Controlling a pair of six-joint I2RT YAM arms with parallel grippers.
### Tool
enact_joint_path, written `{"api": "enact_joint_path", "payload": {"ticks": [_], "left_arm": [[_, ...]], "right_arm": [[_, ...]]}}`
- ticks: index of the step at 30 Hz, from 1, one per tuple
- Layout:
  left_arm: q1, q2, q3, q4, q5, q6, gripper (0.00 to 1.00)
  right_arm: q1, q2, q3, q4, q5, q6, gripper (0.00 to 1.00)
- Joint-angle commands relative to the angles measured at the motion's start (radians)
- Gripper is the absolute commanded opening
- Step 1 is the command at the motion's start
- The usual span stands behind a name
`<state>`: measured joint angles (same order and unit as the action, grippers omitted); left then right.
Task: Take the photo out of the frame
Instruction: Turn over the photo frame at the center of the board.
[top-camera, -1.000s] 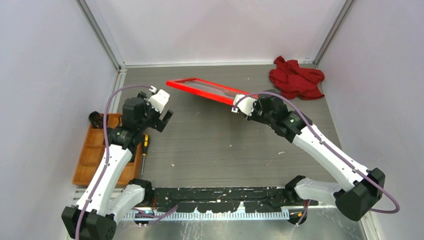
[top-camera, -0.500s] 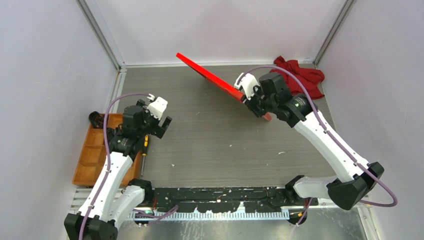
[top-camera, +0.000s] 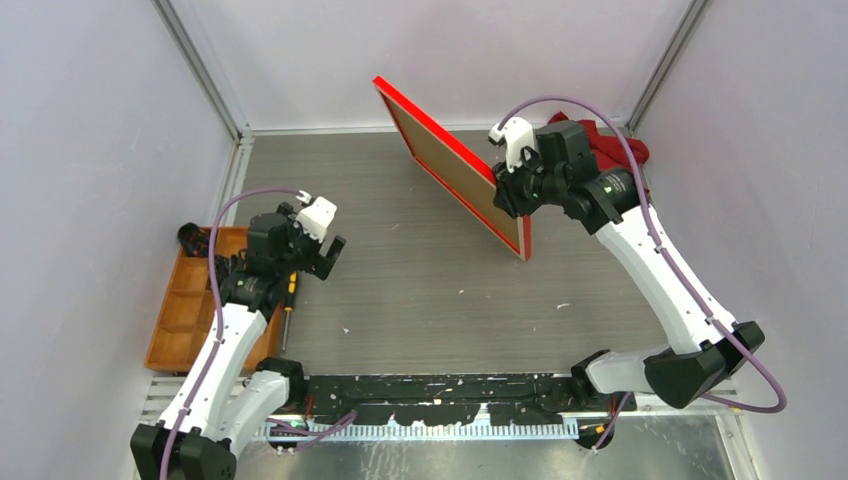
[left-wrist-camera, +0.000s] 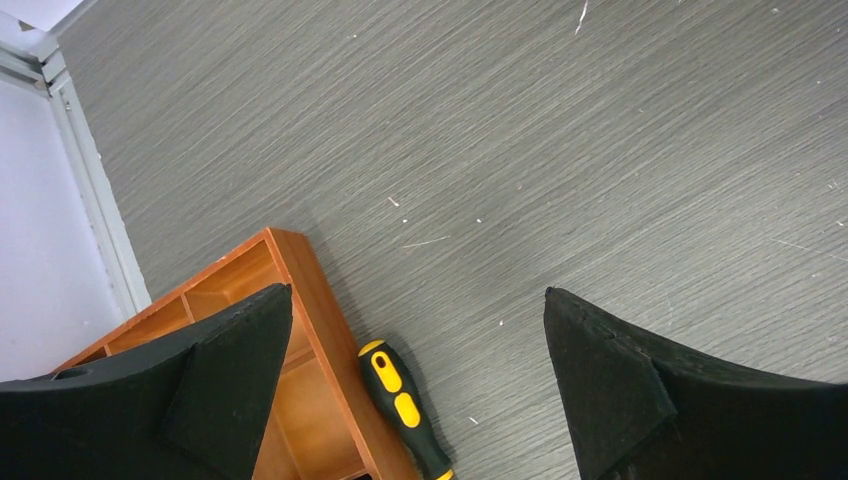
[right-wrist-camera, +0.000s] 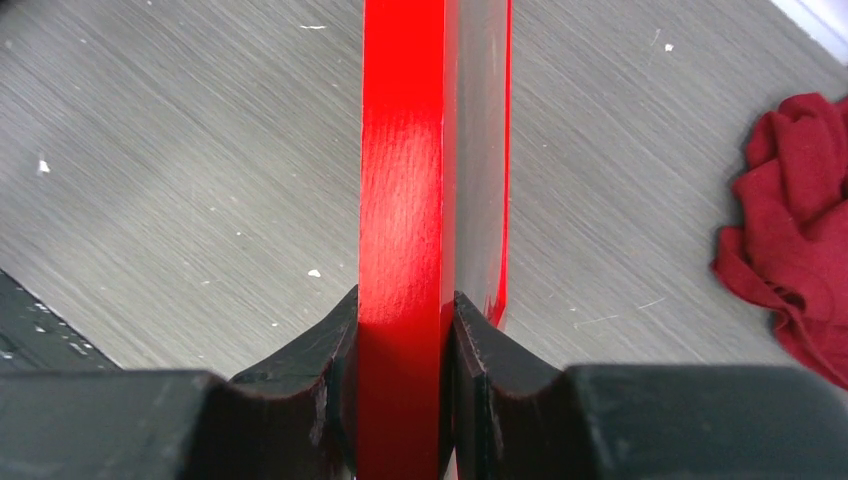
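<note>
R gripper (top-camera: 503, 192) pinches the frame (right-wrist-camera: 400, 150) by its red rim, holding it up on edge & tilted, brown backing board (top-camera: 450, 170) twd L arm. L gripper (left-wrist-camera: 416, 292) spread wide, empty, over table (left-wrist-camera: 600, 150) nr orange tray (left-wrist-camera: 300, 265) & screwdriver (left-wrist-camera: 400, 405).

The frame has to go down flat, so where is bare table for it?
The wide middle of the table, between the open left gripper, the frame in the right gripper and the black base rail, is bare. Crowded: the left edge, with the wooden tray and screwdriver, and the far right corner, with the red cloth.
</note>
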<state>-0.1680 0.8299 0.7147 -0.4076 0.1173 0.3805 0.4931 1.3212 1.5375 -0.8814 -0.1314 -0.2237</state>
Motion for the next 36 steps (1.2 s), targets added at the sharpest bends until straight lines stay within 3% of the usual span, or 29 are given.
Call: {"api": "enact_joint_path", "payload": {"ticks": [1,8,20,36], "left_arm": [[0.008,0.002,-0.004,0.046,0.026,-0.014,0.97],[0.011,0.0,-0.009,0.056,0.021,-0.015,0.97],[0.012,0.013,-0.017,0.07,0.04,-0.021,0.97],[0.012,0.227,0.098,0.144,0.253,-0.1,0.96]], "right_arm": [[-0.015,-0.025,0.077,0.044,-0.159,0.139,0.01],[-0.135,-0.041,0.05,0.125,-0.242,0.302,0.01],[-0.229,-0.086,-0.074,0.241,-0.227,0.407,0.01],[-0.332,-0.249,-0.375,0.484,-0.339,0.532,0.03]]}}
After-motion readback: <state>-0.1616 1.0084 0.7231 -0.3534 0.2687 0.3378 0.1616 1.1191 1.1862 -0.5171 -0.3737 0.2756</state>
